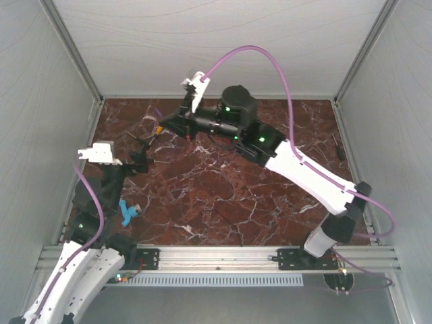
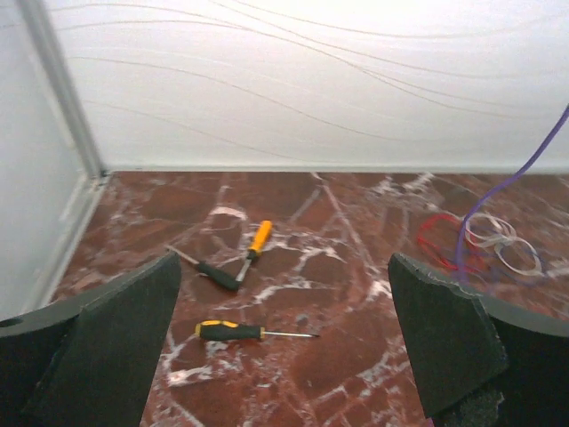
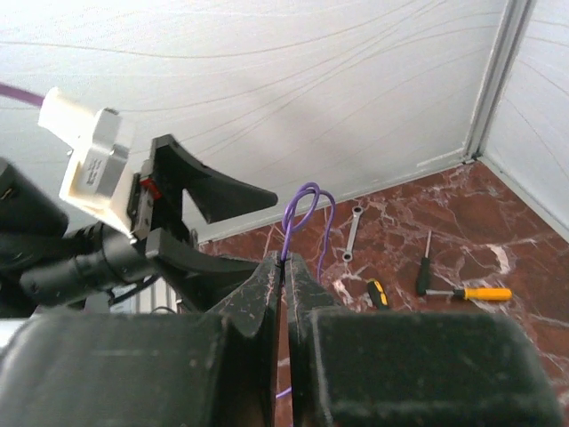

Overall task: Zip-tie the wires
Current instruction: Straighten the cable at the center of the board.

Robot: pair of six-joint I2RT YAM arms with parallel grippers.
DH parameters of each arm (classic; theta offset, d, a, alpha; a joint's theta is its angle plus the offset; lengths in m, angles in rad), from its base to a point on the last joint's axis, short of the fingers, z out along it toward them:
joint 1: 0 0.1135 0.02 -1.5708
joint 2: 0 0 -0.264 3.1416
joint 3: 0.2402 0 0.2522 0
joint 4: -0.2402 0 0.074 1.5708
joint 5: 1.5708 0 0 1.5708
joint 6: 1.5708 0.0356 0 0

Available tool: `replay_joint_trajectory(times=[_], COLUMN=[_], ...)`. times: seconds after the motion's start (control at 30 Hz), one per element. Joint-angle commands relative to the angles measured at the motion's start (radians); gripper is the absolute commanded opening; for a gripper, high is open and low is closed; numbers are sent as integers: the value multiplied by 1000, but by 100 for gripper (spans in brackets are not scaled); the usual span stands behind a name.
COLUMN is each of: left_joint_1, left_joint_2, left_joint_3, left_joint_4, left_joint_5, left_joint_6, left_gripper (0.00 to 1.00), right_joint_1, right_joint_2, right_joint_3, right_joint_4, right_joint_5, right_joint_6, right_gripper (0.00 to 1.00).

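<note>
The wires [image 2: 484, 242] lie on the marble floor at the right of the left wrist view, a loose tangle of red, whitish and blue-purple loops. One thin purple strand [image 2: 524, 169] rises from it up and to the right. My right gripper [image 3: 284, 262] is shut on a thin purple strand whose loop [image 3: 304, 212] sticks up above the fingertips. In the top view it [image 1: 167, 123] is at the back left. My left gripper [image 2: 284, 356] is open and empty, well above the floor, left of the tangle; it also shows in the top view [image 1: 142, 160].
A black-and-yellow screwdriver [image 2: 233, 332], an orange-handled tool [image 2: 259, 237] and a black-handled one [image 2: 216, 274] lie ahead of my left gripper. A wrench [image 3: 352, 233] lies near the left wall. A blue piece [image 1: 128, 210] lies by the left arm.
</note>
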Motion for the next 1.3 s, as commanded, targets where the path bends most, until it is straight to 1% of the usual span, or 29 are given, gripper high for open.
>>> replay_joint_trajectory(times=[0.0, 0.1, 0.2, 0.3, 0.37, 0.43, 0.53, 0.6, 0.7, 0.8, 0.97, 1.1, 1.27], left_joint_1=[6, 14, 19, 23, 28, 33, 35, 36, 36, 36, 35, 30, -4], left_joint_2=[-57, -87, -96, -98, -94, -89, -69, -47, 5, 99, 282, 381, 508], left_joint_3=[-4, -18, -22, -24, -25, -24, -19, -11, 0, 24, 81, 71, 76], left_joint_4=[33, 43, 44, 47, 47, 46, 46, 41, 28, 14, -46, -49, -65], left_joint_5=[-232, -254, -249, -227, -198, -156, -55, 11, 107, 216, 387, 440, 387], left_joint_6=[26, 32, 32, 30, 26, 20, 7, -9, -45, -90, -193, -282, -346], left_gripper=[99, 100, 100, 99, 100, 100, 100, 100, 100, 100, 100, 100, 96], right_joint_1=[36, 45, 45, 44, 38, 11, -79, -148, -246, -306, -354, -383, -407], right_joint_2=[130, 209, 226, 186, 136, 80, 0, -51, -111, -154, -192, -213, -239], right_joint_3=[176, 286, 294, 208, 114, -19, -192, -321, -463, -548, -631, -677, -731], right_joint_4=[5, -62, -105, -141, -164, -186, -224, -230, -237, -266, -344, -397, -416], right_joint_5=[76, 122, 197, 326, 441, 510, 513, 480, 416, 392, 421, 446, 461], right_joint_6=[13, 24, 34, 38, 49, 86, 179, 223, 257, 266, 286, 320, 339], right_gripper=[0, 0, 0, 0, 0, 0, 0, 0, 0, 0, 0, 0, 0])
